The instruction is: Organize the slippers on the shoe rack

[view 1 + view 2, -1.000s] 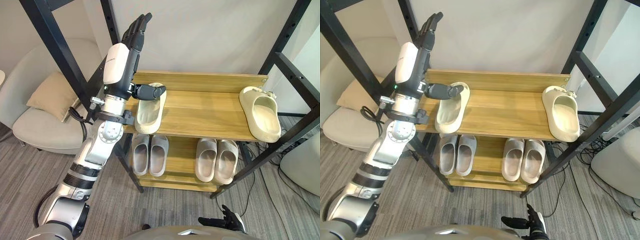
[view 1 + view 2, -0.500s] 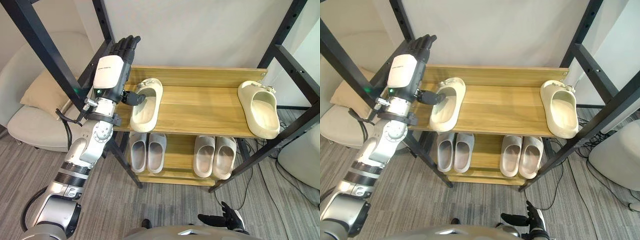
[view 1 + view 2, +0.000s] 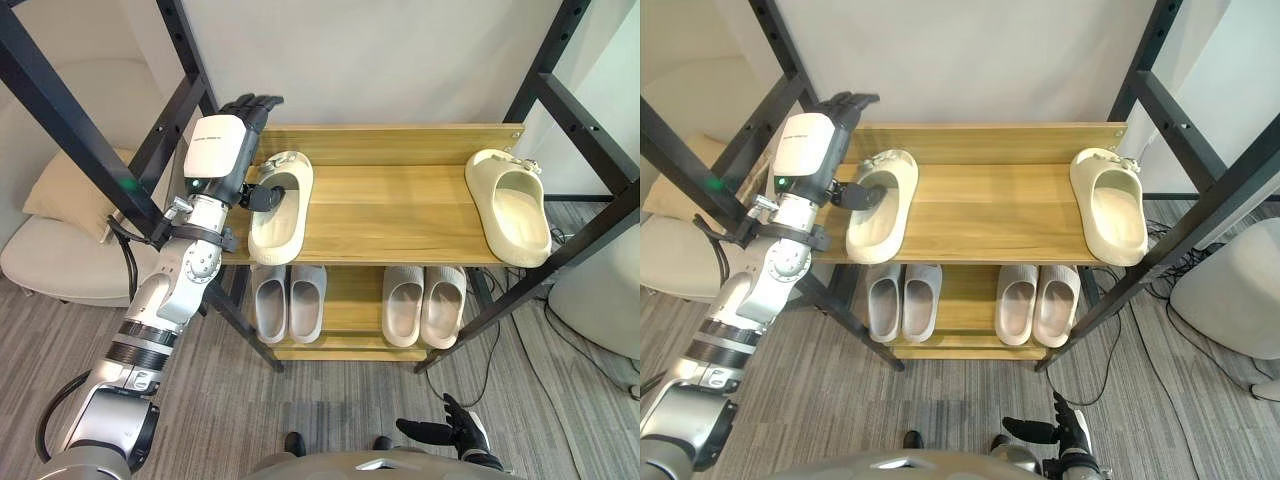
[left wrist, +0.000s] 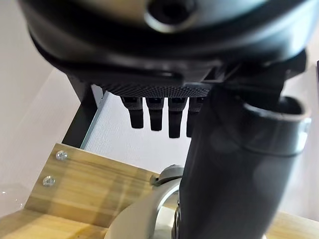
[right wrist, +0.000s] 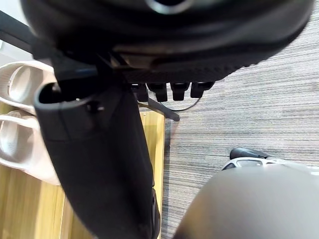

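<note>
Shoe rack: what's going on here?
The left hand is at the cream slipper on the left end of the rack's top shelf, thumb inside its opening, fingers straight. The slipper lies flat. Its match sits at the far right end, so the pair is apart. Two grey pairs sit on the lower shelf. The right hand hangs low, open.
</note>
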Robot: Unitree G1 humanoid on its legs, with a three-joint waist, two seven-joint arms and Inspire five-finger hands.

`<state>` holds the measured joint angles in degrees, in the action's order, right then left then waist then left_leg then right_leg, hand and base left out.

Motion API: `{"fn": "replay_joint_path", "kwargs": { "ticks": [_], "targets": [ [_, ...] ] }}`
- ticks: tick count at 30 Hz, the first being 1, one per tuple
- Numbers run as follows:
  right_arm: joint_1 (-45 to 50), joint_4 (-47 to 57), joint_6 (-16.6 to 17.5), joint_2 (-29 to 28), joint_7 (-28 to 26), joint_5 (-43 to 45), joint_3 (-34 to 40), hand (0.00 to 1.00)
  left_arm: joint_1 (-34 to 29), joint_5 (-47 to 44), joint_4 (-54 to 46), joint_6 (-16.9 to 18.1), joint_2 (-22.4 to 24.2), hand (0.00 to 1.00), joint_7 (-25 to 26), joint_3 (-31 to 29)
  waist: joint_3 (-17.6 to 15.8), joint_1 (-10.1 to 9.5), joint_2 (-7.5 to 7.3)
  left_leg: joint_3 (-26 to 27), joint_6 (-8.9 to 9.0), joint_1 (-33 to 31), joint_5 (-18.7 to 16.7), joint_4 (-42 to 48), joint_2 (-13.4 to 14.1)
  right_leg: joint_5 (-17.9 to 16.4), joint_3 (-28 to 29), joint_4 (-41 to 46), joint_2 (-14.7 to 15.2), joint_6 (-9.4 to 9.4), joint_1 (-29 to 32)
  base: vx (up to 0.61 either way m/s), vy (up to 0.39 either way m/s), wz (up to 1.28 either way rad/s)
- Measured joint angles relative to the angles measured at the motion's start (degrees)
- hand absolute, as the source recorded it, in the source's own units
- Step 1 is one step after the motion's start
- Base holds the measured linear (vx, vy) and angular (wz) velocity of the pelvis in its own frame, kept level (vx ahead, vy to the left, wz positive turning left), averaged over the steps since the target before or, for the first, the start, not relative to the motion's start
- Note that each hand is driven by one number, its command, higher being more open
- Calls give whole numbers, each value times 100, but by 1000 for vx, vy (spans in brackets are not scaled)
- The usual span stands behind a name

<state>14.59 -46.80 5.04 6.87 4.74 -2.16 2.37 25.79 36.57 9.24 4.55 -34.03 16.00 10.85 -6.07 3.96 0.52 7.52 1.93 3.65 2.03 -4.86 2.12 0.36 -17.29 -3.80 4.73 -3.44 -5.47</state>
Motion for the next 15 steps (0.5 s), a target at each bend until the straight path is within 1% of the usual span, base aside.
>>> {"fn": "replay_joint_path", "kwargs": {
  "ticks": [11, 15],
  "targets": [
    [9, 4, 0, -16, 74, 1, 20, 100, -4, -259, 229, -137, 95, 0, -1, -1, -11, 6, -1, 88, 2, 43, -5, 13, -2, 102, 170, -7, 24, 20, 38, -35, 11, -8],
    [34, 46, -1, -17, 90, 0, 20, 100, -10, -458, 230, -145, 307, 0, 1, -1, -25, 12, 16, 107, 1, 59, -5, 12, -9, 130, 197, -18, 33, -1, 36, -44, 8, -4]
  ]
}}
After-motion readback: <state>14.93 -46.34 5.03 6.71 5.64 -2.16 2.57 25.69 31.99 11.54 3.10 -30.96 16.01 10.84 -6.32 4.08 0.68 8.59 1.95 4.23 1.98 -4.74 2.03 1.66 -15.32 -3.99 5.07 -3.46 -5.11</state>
